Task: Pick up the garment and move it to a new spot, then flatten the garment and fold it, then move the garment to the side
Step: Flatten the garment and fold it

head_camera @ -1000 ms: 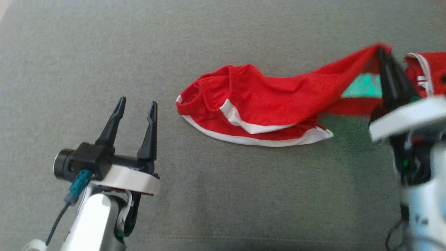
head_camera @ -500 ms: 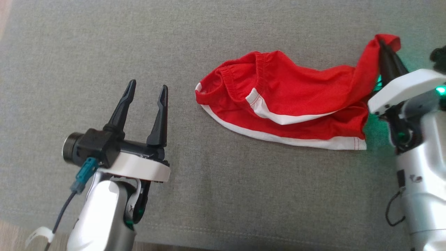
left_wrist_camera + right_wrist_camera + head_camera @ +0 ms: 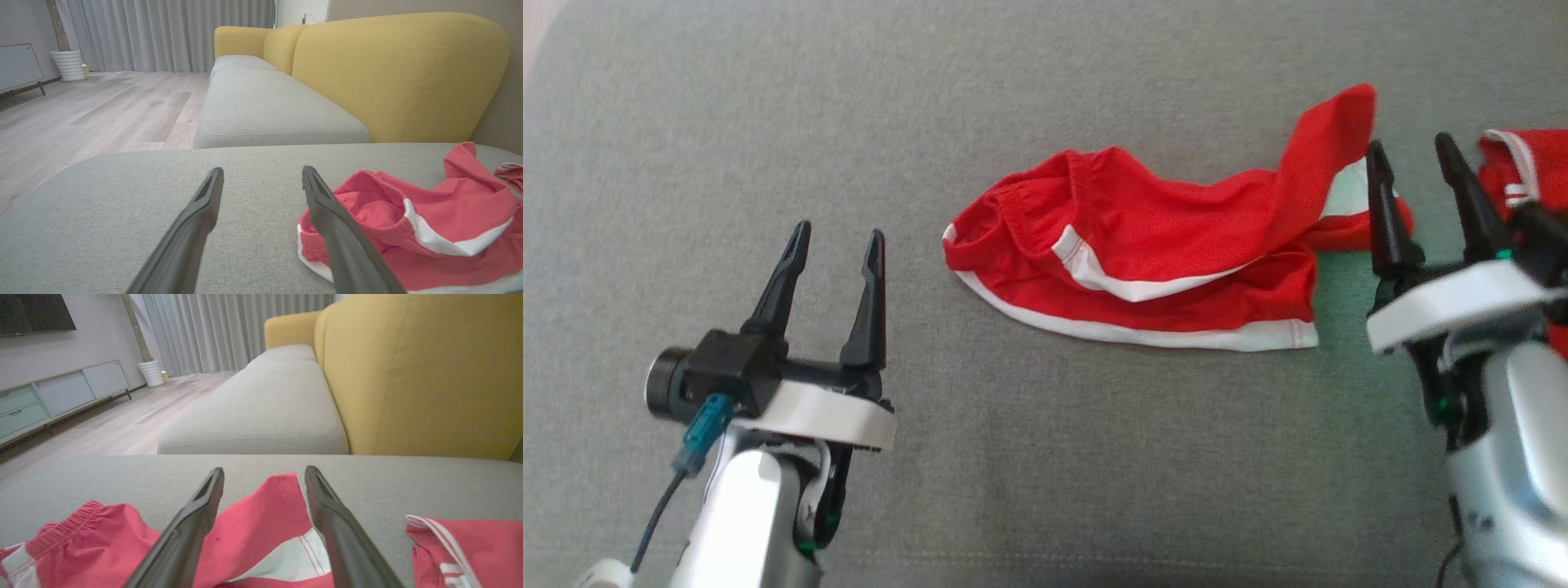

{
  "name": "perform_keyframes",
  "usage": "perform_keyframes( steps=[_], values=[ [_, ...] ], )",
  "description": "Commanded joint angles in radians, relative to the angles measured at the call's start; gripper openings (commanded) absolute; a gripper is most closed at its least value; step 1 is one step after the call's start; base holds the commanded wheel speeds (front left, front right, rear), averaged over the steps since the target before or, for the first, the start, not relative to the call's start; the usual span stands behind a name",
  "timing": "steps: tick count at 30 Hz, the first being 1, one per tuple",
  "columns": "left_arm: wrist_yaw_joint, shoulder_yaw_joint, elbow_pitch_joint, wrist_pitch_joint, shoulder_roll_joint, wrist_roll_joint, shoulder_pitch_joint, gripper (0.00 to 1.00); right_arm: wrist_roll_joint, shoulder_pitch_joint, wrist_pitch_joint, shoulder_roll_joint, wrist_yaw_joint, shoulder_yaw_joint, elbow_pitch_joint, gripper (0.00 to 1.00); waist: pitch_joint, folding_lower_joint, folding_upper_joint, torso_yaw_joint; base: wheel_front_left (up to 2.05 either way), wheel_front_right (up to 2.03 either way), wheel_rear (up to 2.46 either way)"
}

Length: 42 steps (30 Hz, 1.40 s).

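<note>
Broadly, the grey sofa cushion (image 3: 1045, 490) carries the garment (image 3: 1160, 237), red shorts with white trim, lying crumpled right of centre with one corner (image 3: 1339, 114) standing up. It looks light, soft and limp; the elastic waistband (image 3: 1013, 204) should give the firmest hold. The right pincer (image 3: 1410, 145), just beside that corner, and the left pincer (image 3: 840, 230), well apart from the cloth, both stand spread, gripping nothing.

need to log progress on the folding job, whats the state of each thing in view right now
red shorts: crumpled on the grey cushion, not flattened or folded, one flap standing up at their right end
left gripper: open, holding nothing, apart from the shorts
right gripper: open, by the raised flap, gripping nothing
second red garment: folded, at the right edge
</note>
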Motion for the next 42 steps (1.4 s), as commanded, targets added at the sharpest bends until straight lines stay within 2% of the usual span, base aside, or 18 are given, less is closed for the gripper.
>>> perform_keyframes(
  steps=[1,7,13,37,39,42],
  values=[
    [0.005,0.040,-0.030,-0.012,0.019,0.010,-0.004,1.00,-0.023,0.023,-0.008,0.019,-0.001,0.013,-0.086,1.00,-0.027,-0.0001,0.0000,-0.020,0.00,0.00,0.00],
    [0.011,0.044,-0.027,-0.012,0.025,0.020,0.035,1.00,-0.094,0.181,0.032,0.074,-0.001,-0.007,-0.274,1.00,-0.083,-0.0001,0.0000,-0.043,0.00,0.00,0.00],
    [0.016,0.042,-0.027,-0.012,0.031,0.024,0.072,1.00,-0.116,0.305,0.074,0.111,-0.001,-0.020,-0.373,1.00,-0.117,-0.0001,0.0000,-0.058,0.00,0.00,0.00],
    [0.022,-0.003,-0.035,0.000,0.047,0.037,0.059,1.00,-0.116,0.348,0.104,0.141,-0.001,-0.035,-0.421,1.00,-0.119,-0.0001,0.0000,-0.053,0.00,0.00,0.00],
    [0.014,-0.022,-0.039,0.009,0.039,0.038,0.039,1.00,-0.115,0.347,0.105,0.142,-0.001,-0.036,-0.421,1.00,-0.112,-0.0001,0.0000,-0.049,0.00,0.00,0.00],
    [-0.021,-0.065,-0.035,0.032,0.024,0.035,-0.024,1.00,-0.116,0.341,0.110,0.143,-0.001,-0.036,-0.424,1.00,-0.095,-0.0001,0.0000,-0.047,0.00,0.00,0.00]
  ],
)
